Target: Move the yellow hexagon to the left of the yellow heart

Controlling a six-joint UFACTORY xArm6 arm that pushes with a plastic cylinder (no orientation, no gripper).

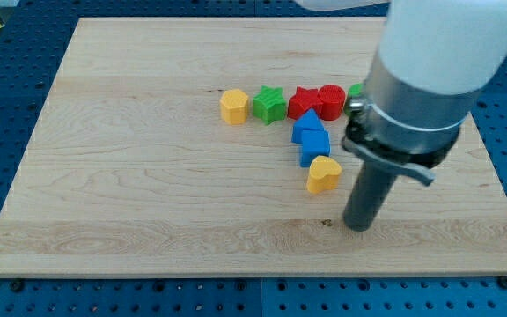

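Observation:
The yellow hexagon [234,106] lies at the left end of a row of blocks in the upper middle of the board. The yellow heart [324,174] lies lower, right of centre, just below two blue blocks. My tip [358,226] rests on the board to the lower right of the yellow heart, a short gap away, and far from the yellow hexagon. The arm's body hides the board's upper right part.
Right of the hexagon stand a green star [270,105], a red star [303,101] and a red cylinder [331,100]. A green block [356,91] peeks out beside the arm. Two blue blocks [311,138] sit stacked above the heart. The wooden board [130,194] lies on a blue perforated table.

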